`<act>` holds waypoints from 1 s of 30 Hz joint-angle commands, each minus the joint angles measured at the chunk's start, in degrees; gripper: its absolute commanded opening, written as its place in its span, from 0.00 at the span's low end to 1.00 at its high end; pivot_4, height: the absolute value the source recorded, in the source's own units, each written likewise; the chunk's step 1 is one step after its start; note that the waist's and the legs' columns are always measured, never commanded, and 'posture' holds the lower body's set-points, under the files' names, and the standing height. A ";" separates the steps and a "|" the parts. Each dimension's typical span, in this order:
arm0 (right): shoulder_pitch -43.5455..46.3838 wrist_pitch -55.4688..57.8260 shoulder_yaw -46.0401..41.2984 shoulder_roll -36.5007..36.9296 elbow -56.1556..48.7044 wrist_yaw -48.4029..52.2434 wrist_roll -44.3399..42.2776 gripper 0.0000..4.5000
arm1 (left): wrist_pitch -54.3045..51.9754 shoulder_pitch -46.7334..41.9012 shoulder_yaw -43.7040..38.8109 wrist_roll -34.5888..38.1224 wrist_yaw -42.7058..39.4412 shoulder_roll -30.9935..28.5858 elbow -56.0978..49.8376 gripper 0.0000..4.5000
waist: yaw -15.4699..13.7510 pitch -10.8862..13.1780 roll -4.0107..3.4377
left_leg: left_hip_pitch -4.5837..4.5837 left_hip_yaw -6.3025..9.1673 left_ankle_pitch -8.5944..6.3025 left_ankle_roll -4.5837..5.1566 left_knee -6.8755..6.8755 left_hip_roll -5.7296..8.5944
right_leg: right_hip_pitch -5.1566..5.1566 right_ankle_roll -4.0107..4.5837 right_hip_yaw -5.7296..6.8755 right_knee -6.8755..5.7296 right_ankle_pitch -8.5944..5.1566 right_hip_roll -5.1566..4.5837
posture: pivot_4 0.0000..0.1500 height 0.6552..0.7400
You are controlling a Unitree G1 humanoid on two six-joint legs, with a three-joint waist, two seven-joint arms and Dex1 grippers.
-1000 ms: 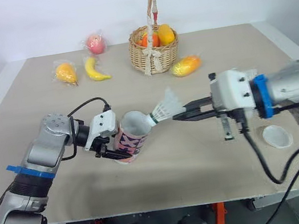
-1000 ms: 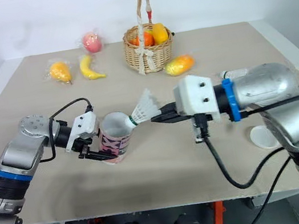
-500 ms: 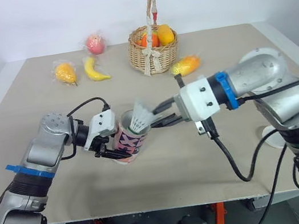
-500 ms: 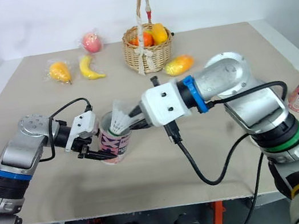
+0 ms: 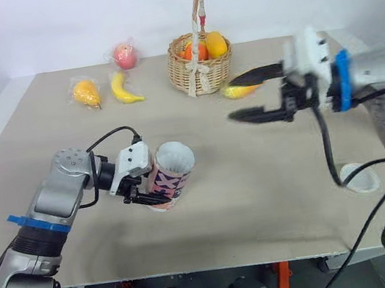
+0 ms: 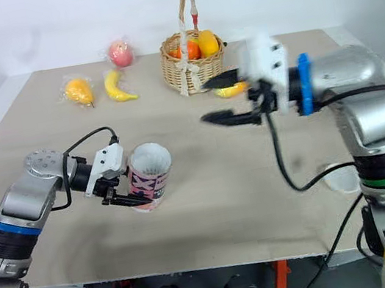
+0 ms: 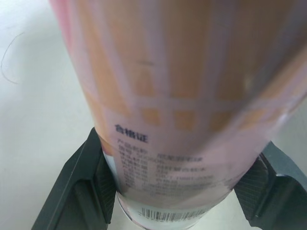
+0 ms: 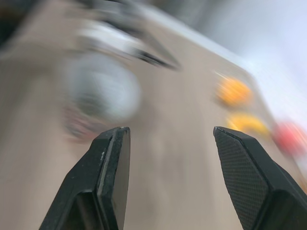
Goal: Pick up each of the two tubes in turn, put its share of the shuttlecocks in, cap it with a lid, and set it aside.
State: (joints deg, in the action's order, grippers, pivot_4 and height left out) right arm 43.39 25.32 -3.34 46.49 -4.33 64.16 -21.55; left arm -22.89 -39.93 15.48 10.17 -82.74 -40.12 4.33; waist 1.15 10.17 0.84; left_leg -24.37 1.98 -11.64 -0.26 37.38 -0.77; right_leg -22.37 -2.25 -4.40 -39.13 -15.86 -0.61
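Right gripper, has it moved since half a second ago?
Yes. The right gripper has pulled back from the mouth of the tube and now hangs open, nearer the basket, which has stayed put.

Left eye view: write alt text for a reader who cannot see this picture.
The left tool holds a tilted pink-patterned tube, its mouth uncapped, near the front of the table; the right tool hangs open and empty above the table. A fruit basket and wrapped fruit sit at the back.

Pink tube point(image 5: 168, 184) with black markings, no lid.
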 commanded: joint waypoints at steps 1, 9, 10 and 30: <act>-3.66 0.07 -8.53 -0.89 7.10 -12.01 2.23 0.67 | -0.85 1.68 0.05 0.50 0.28 -1.09 -2.14 0.65 | 0.07 0.00 -0.01 | 0.00 -0.04 0.00 0.00 -0.01 0.00 | -0.01 0.00 -0.01 -0.01 0.00 0.00 | 1.00 1.00; -3.19 -5.46 -12.14 -4.01 26.85 -28.78 8.56 0.67 | -1.00 2.12 0.08 0.81 0.36 -1.54 -2.40 0.65 | 0.40 0.01 -0.11 | 0.07 -0.23 0.00 0.00 -0.08 0.01 | -0.06 0.02 -0.23 -0.02 0.01 0.20 | 1.00 1.00; -2.54 -6.35 -12.26 -4.17 29.69 -29.82 8.92 0.67 | -1.04 2.14 0.10 0.86 0.37 -1.62 -2.50 0.65 | 0.53 0.01 -0.11 | 0.07 -0.24 0.00 0.00 -0.08 0.02 | -0.06 0.01 -0.28 -0.02 0.01 0.21 | 1.00 1.00; 11.12 -19.70 -10.46 -6.32 71.07 -32.80 12.61 0.67 | -2.08 3.28 -0.18 1.84 0.62 -3.05 -4.20 0.65 | 1.51 0.02 -0.13 | 0.10 -0.28 0.00 0.01 -0.22 0.11 | -0.03 -0.14 -0.53 0.00 -0.07 0.19 | 1.00 1.00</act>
State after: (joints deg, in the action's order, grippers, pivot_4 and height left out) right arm 51.85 7.46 -13.46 40.41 65.44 31.85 -9.24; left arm -24.26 -37.62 14.57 11.74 -81.65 -42.68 1.16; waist 2.66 10.19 0.71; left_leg -24.27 1.70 -11.65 -0.26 37.16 -0.66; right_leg -22.41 -2.39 -4.93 -39.13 -15.93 -0.41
